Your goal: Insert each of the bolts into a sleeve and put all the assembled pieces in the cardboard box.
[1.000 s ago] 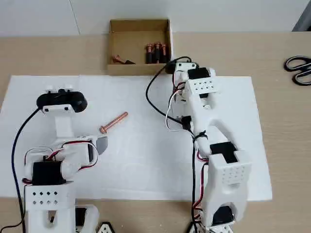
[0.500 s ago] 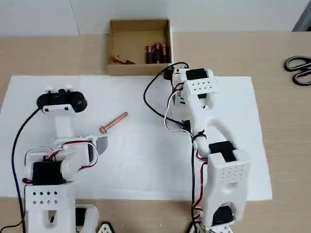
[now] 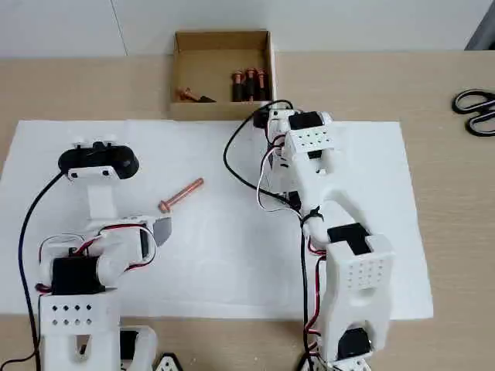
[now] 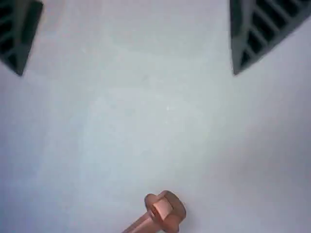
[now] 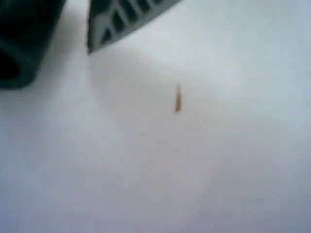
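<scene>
Copper bolt lies just beyond the left gripper's wide-open fingers, head nearest them, shank pointing away.

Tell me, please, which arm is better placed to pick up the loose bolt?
Left. The left gripper, open, hangs over the white sheet with the bolt close by; the right arm sits farther off, near the cardboard box.

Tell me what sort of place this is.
Probably a robotics test bench: small white robot arms on a wooden table, a cardboard box of bolted sleeves, scissors nearby.
</scene>
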